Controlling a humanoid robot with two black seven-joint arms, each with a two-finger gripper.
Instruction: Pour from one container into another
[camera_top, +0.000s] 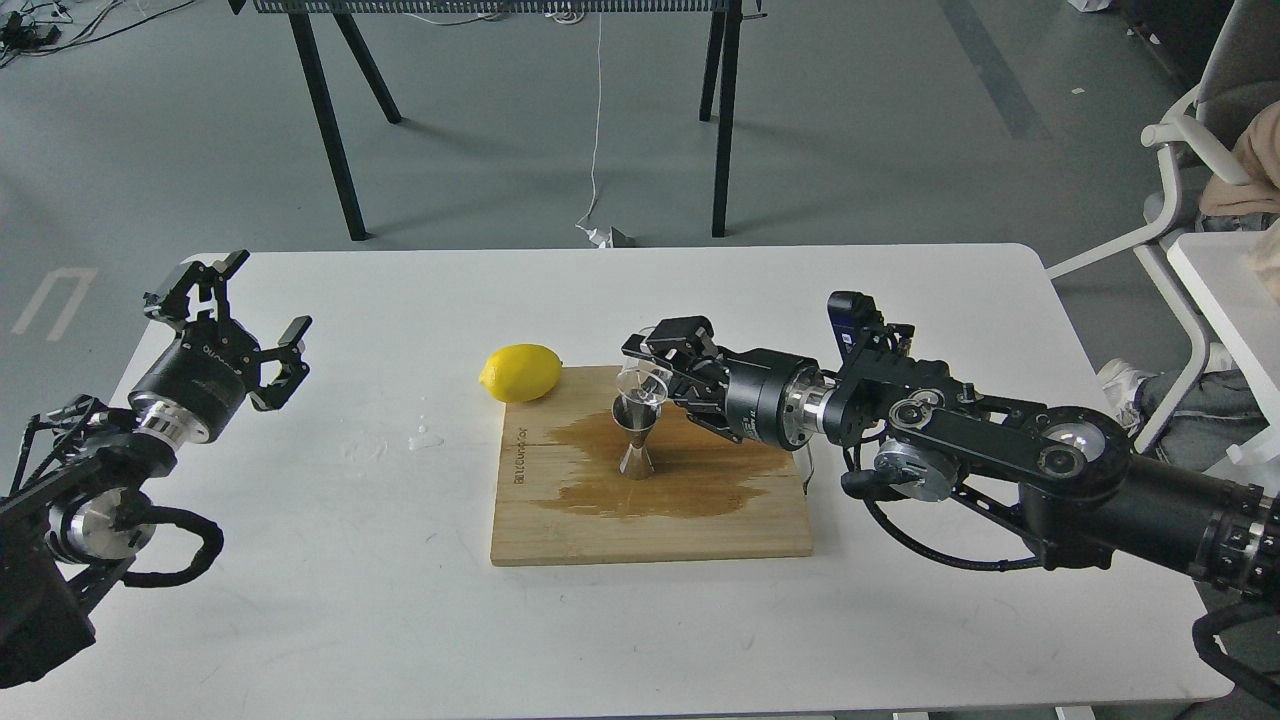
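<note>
Right gripper (655, 372) is clamped on the tiny clear cup (643, 383), tipped over right above the steel jigger (636, 438), which stands upright mid-board on the wooden board (740, 530) (big brown wet patch around it). Lemon (520, 372) sits at the board's far-left corner; left gripper (250, 320) hangs spread wide with nothing in it near the table's (300, 600) left edge.

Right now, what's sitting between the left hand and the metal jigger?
In the head view, bare white table, a small wet spot and the cutting board's left part lie between the left hand and the jigger; the lemon sits just behind that line.
</note>
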